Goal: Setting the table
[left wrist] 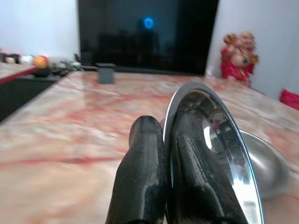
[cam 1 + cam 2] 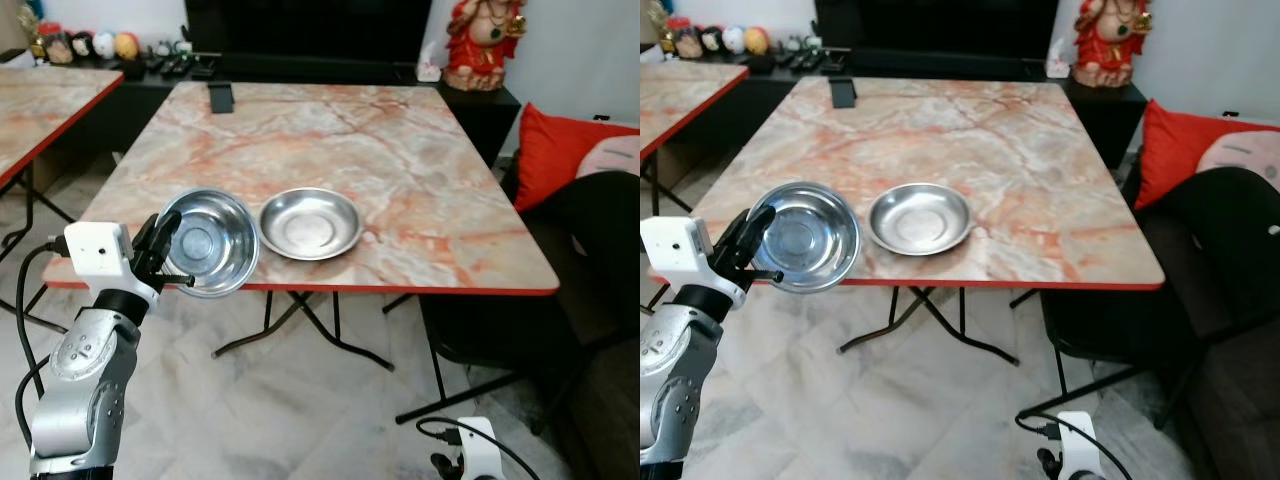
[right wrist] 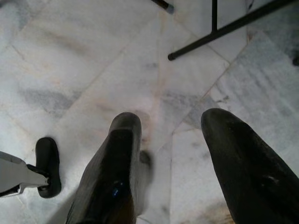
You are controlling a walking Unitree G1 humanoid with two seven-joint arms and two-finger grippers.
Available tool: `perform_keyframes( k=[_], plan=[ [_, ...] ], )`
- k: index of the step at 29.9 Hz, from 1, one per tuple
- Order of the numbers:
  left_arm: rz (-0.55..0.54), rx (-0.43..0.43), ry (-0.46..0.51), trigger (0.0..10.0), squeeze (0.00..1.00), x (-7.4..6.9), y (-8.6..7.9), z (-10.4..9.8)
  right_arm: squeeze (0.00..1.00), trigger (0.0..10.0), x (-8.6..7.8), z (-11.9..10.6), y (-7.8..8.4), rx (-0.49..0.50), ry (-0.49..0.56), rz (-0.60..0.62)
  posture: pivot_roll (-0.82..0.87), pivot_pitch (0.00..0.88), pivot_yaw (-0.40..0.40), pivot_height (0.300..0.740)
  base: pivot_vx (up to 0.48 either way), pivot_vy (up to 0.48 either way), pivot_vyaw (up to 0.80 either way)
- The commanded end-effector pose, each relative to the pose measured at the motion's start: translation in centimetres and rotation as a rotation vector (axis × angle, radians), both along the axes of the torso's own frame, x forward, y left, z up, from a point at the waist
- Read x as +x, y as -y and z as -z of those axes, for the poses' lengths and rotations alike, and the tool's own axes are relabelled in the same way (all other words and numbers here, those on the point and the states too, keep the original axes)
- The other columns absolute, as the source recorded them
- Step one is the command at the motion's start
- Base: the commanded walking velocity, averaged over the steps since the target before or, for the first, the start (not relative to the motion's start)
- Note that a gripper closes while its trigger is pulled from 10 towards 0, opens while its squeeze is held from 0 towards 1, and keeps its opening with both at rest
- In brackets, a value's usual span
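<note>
The deep round stainless-steel bowl point(image 2: 207, 241) is tilted at the near left edge of the table, its lower rim hanging over the red edge band, its rim pinched between the two black fingers of the left gripper point(image 2: 160, 247); the left wrist view shows one finger point(image 1: 142, 175) outside the rim and the other inside, closed tight on the metal. Just beside it, to the robot's right, a shallower round steel dish point(image 2: 310, 222) sits flat on the tabletop; whether the two rims touch cannot be told from the head views. Judged step: placing the first bowl, roughly the early half of the table setting. The next move probably calls for levelling the bowl, carrying it further inboard so the base rests fully on the top, then parting the fingers without dragging the rim. Risk: a release now would likely tip the bowl off the edge. The right gripper point(image 3: 173, 158) hangs idle near the floor, fingers spread wide over pale marble tiles point(image 3: 84, 60). Surface: a square folding table with an orange-veined marble-pattern top point(image 2: 380, 150), smooth and likely slippery for steel. A small dark block point(image 2: 220, 97) stands at its far side. Beyond: a dark cabinet point(image 2: 310, 30), a red seated figurine point(image 2: 485, 40), a red cushion point(image 2: 560, 150) to the right.
</note>
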State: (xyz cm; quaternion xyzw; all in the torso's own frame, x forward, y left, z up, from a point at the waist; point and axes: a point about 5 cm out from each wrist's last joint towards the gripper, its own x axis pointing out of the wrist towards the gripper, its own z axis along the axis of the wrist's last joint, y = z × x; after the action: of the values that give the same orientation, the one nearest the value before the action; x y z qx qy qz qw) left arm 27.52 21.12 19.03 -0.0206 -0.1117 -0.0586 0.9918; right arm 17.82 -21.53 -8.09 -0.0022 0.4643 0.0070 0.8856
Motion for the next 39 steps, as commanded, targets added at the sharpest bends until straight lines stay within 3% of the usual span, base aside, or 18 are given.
perform_keyframes(
  k=[1,8,20,39],
  plan=[
    [0.053,-0.008,-0.016,10.0,0.0,0.08,0.85,-0.03,0.0,10.0,-0.22,0.02,0.45,-0.007,-0.006,0.015,0.01,0.0,-0.023,0.707,0.0,0.0,0.0],
    [0.052,-0.081,-0.033,10.0,0.0,0.04,0.45,0.18,0.0,10.0,-0.12,-0.01,0.4,-0.005,-0.004,0.018,0.01,0.0,-0.021,0.707,0.0,0.0,0.0],
    [0.051,-0.107,-0.01,10.0,0.0,0.57,0.58,-0.46,0.0,10.0,0.01,-0.05,0.24,0.01,0.009,0.045,0.0,0.0,-0.012,0.707,0.0,0.0,0.0],
    [0.058,-0.129,-0.003,10.0,0.0,0.87,1.05,-0.59,0.0,10.0,0.16,-0.14,0.29,0.004,0.016,0.037,0.0,0.0,-0.017,0.707,0.316,0.0,-0.11]
  ],
)
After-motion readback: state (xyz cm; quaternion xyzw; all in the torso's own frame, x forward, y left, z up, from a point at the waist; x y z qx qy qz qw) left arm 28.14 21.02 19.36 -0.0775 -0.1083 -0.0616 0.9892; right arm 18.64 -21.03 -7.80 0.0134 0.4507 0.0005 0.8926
